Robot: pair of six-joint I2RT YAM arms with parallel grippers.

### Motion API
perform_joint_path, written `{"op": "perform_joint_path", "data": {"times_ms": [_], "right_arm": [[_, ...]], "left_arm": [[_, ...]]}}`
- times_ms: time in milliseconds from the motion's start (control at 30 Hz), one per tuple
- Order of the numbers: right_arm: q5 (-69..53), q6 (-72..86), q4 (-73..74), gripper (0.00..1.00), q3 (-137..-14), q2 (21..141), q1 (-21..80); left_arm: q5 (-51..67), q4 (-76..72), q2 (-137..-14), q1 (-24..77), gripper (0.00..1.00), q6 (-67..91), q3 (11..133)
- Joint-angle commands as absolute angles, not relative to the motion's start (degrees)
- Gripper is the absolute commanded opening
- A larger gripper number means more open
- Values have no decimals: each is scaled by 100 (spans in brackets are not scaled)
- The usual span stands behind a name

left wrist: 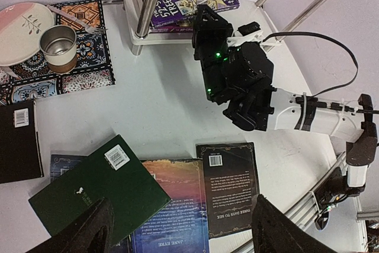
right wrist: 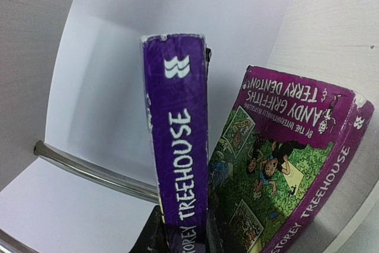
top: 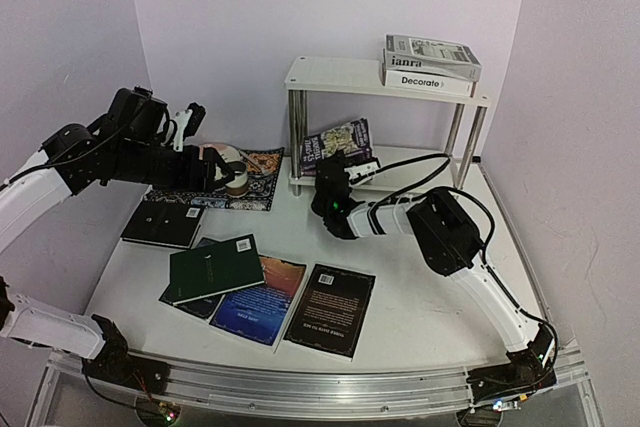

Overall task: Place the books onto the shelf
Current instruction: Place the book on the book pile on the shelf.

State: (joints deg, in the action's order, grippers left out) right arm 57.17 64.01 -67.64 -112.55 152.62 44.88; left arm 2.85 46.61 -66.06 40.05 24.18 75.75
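The shelf [top: 330, 75] stands at the back right, with the white "Decorate" book [top: 425, 81] and the "janra" book [top: 432, 52] stacked on its top board. My right gripper [top: 337, 179] is shut on the spine of a purple "Treehouse" book [right wrist: 177, 146], held on edge at the lower board [left wrist: 160, 35]. A second purple Treehouse book [right wrist: 296, 164] lies flat beside it. On the table lie a dark green book [top: 215, 269], a blue one [top: 195, 302], a "Jane Eyre" book [top: 262, 299] and two black books [top: 331, 309] [top: 163, 224]. My left gripper [left wrist: 180, 217] hangs open above them.
A patterned placemat [top: 262, 187] at the back left carries a plate [left wrist: 21, 31], a metal cup [left wrist: 58, 45] and a fork [left wrist: 74, 19]. The right arm [left wrist: 308, 114] stretches across the table's right side. Chrome legs [top: 297, 132] flank the lower shelf opening.
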Motion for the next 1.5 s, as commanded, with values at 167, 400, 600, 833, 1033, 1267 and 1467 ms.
{"op": "perform_joint_path", "data": {"times_ms": [167,400,600,833,1033,1267,1467], "right_arm": [[5862,6471,-7043,19,-11393,15359,4588],[5982,6535,-6710,39,-10969,14983,4593],[6142,6977,-6267,49,-10650,14719,4616],[5858,7030,-5762,52,-10858,14660,4620],[5755,7092,-5671,62,-10633,14419,4630],[5302,6752,-5559,85,-9780,13708,4630],[4651,6645,-5358,91,-8505,12886,4626]], "left_arm": [[224,4643,-6465,3986,81,2388,7726],[242,4640,-6534,3981,82,2409,7743],[210,4644,-6571,3981,82,2284,7791],[168,4649,-6557,3980,82,2250,7804],[67,4640,-6540,3981,82,2267,7813],[-31,4641,-6586,3982,82,2277,7840],[-259,4628,-6593,3981,82,2259,7816]]}}
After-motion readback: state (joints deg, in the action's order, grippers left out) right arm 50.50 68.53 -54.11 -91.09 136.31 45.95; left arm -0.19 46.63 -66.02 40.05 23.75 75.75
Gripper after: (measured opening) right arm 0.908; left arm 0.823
